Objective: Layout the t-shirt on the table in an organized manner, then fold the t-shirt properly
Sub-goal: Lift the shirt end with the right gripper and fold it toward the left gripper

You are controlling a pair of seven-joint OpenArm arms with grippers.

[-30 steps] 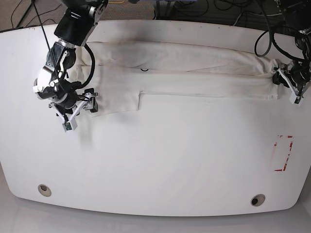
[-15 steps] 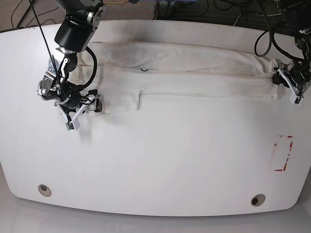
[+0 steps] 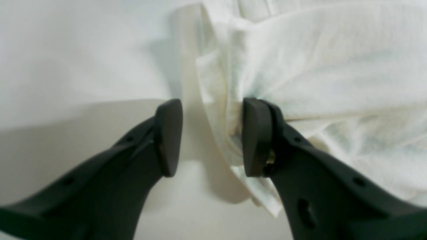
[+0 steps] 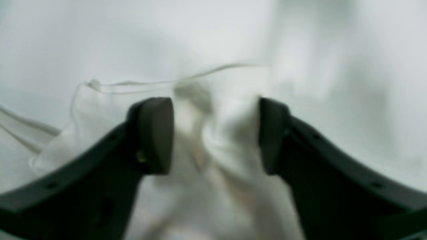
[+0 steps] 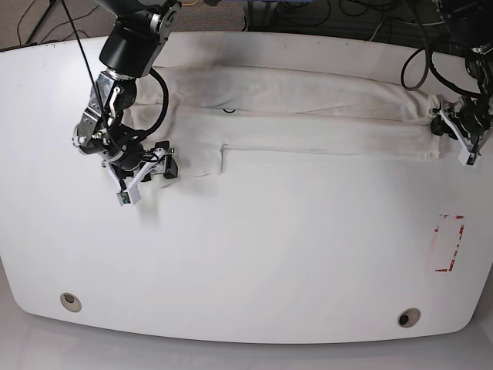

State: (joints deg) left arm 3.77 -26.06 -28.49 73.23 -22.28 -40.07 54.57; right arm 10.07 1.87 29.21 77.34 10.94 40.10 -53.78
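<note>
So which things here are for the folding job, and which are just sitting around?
For the job: the t-shirt, the table, the left gripper and the right gripper.
Just there: red-and-white tape mark, two grommet holes, cables behind the table.

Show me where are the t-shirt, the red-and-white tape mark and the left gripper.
t-shirt (image 5: 308, 116), base view, on the folded body.
red-and-white tape mark (image 5: 449, 243), base view, on its middle.
left gripper (image 3: 211, 136), left wrist view, midway between the fingertips.
</note>
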